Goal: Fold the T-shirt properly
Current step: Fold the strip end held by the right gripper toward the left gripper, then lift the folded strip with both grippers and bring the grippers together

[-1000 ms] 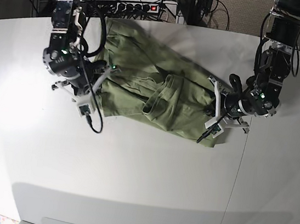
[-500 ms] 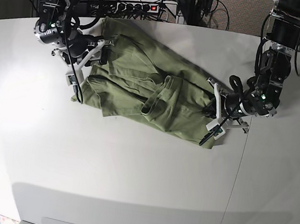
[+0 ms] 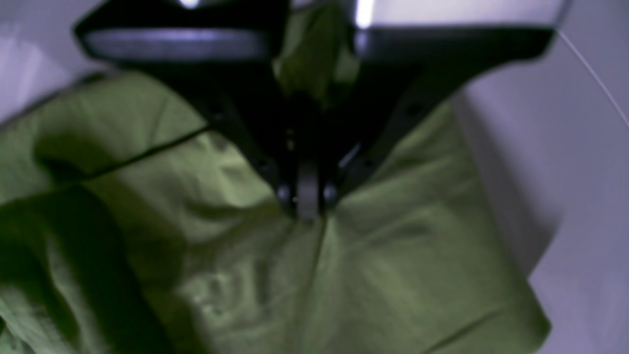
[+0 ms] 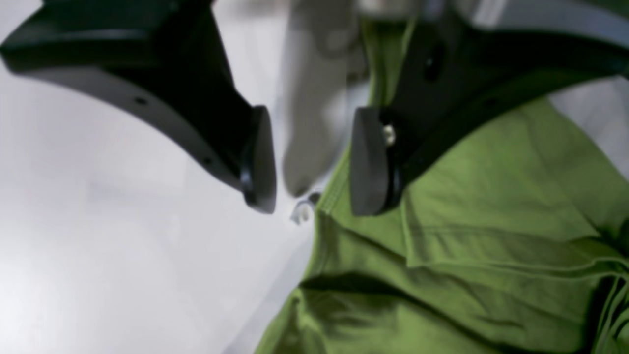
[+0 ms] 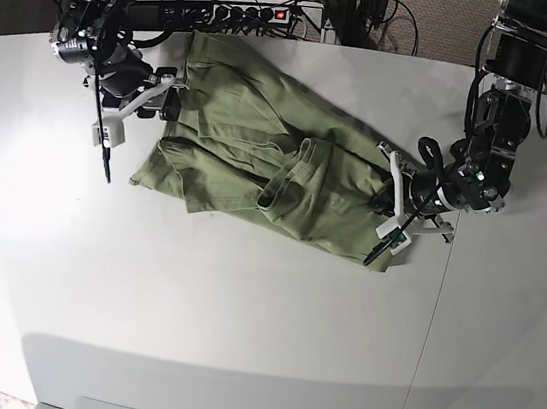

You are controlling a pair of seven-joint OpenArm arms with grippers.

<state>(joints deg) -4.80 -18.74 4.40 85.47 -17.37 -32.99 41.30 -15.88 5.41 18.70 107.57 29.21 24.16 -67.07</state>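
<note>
Green T-shirt (image 5: 260, 152) lies crumpled mid-worktop (image 5: 239, 311), folding barely begun; left tool (image 3: 307, 206) clamped on it, right tool (image 4: 309, 162) apart, empty.

t-shirt (image 5: 260, 152) on table (image 5: 241, 301), seemingly mid-rear.

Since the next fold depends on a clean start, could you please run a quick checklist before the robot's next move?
1. Left gripper shut on the sage-green soft knit T-shirt: ok, fabric is pinched between its jaws.
2. Right gripper free of fabric: ok, jaws open, nothing between them.
3. Right gripper placed over the shirt's edge: ok, one pad above cloth, the other above the white table.
4. Shirt flat: not ok, wrinkled and bunched mid-body.
5. Shirt fully on the table: ok.
6. Sleeves laid out: cannot tell.
</note>
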